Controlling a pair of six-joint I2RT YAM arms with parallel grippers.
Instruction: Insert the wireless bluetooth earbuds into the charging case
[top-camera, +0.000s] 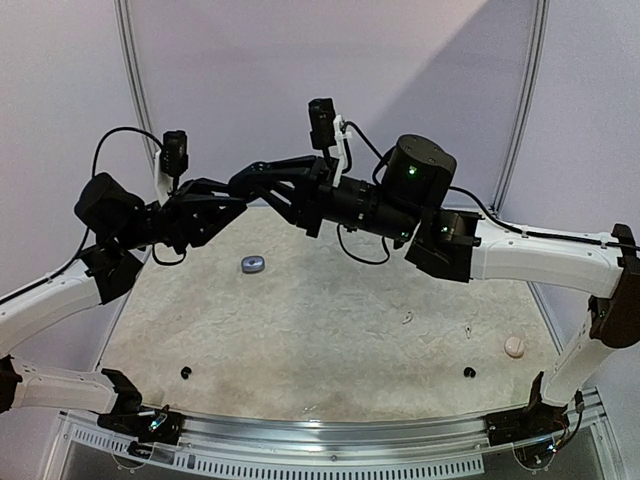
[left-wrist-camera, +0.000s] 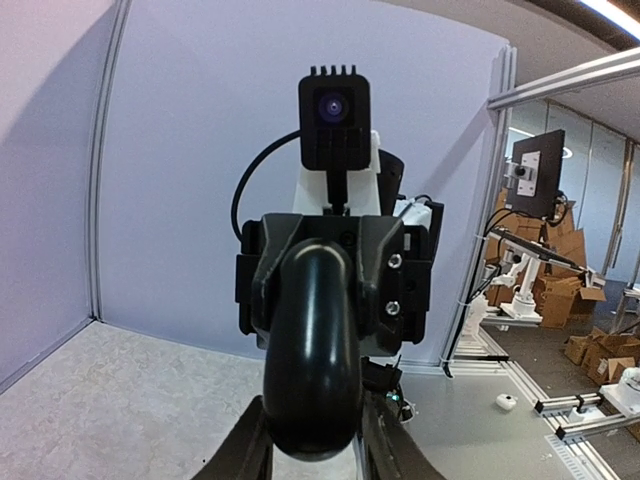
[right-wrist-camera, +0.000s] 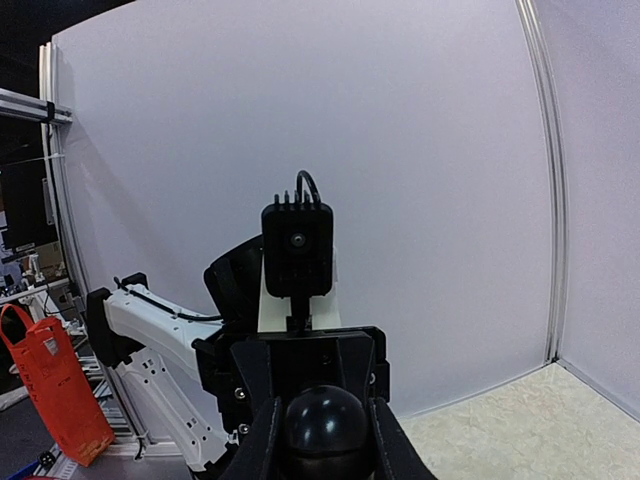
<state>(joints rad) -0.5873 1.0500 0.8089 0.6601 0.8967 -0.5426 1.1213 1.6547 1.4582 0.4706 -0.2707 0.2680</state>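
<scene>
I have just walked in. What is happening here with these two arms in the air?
Both arms are raised above the table and meet over its far left part. The right gripper holds a black rounded object, probably a charging case, and the left gripper grips the same object from the other side. On the table lie a small grey case, two tiny white earbuds and a pale round item, none touched.

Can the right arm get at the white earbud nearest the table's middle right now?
Probably not yet. The right gripper is up in the air and shut on a black rounded object, which the left gripper seems to grip too. Nothing lies over the white earbud, but that gripper is full.
</scene>
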